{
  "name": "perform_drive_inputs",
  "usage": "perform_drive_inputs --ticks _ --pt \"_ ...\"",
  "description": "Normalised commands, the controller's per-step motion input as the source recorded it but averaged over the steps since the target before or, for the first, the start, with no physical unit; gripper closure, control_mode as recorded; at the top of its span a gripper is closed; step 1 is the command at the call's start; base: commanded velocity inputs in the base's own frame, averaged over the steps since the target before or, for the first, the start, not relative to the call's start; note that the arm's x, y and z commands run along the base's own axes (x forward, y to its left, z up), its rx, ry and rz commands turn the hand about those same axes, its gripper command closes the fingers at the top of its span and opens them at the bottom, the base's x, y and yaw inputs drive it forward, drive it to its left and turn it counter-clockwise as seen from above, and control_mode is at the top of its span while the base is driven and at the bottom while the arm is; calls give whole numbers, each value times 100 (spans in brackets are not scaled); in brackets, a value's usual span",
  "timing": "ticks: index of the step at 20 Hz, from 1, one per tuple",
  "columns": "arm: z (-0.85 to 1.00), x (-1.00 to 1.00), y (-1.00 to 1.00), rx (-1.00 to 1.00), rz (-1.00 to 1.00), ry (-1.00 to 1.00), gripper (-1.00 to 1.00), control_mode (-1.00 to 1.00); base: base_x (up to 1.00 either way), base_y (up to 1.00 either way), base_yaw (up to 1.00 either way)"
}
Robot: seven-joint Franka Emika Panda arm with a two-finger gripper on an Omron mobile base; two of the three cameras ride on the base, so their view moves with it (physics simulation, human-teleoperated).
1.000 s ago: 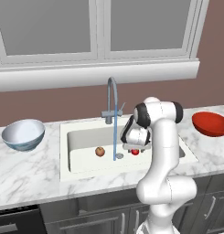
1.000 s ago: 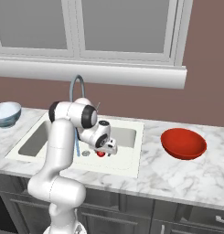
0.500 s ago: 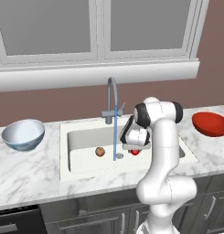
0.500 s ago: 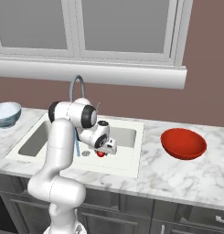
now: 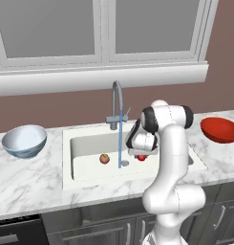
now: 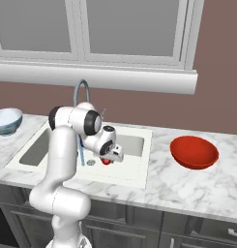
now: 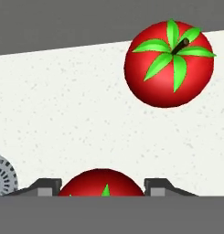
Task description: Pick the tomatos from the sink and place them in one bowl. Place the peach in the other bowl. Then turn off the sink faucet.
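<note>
My gripper (image 7: 102, 189) is low in the sink (image 5: 85, 143), shut on a bright red tomato (image 7: 102, 183) that fills the gap between the fingertips (image 7: 42, 186). A second tomato (image 7: 168, 64) with a green top lies on the basin floor just beyond. In the base views the held tomato (image 5: 141, 157) (image 6: 106, 161) shows under the hand (image 5: 141, 152). The orange-tan peach (image 5: 104, 158) rests left of the water stream. The faucet (image 5: 117, 103) runs a thin blue stream. The red bowl (image 5: 220, 129) sits on the right counter and the white and pale blue bowl (image 5: 24, 140) on the left.
The round metal drain (image 7: 1, 180) lies close beside the gripper. The faucet's arched spout (image 6: 81, 89) and its stream stand just left of the hand. A window sill runs along the wall behind the counter. Marble counter (image 6: 178, 184) stretches between the sink and the red bowl (image 6: 194, 151).
The arm has begun to rise, still low in the sink. The held tomato has risen slightly; the peach and bowls have not visibly moved.
</note>
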Motion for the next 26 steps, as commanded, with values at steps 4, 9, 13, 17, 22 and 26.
perform_drive_inputs --ticks 4,9,13,17,22,26 --pt "55 -21 -7 2 0 -11 100 -100 0 0 0" --pt "66 -13 -31 6 0 -15 100 -100 0 0 0" --pt "80 -18 -39 8 0 -17 100 -100 0 0 0" --pt "86 -17 -19 4 0 -16 100 -100 0 0 0" --pt "96 -12 -2 0 0 -15 100 -100 0 0 0" --pt "96 -19 0 0 0 -12 100 -100 0 0 0"
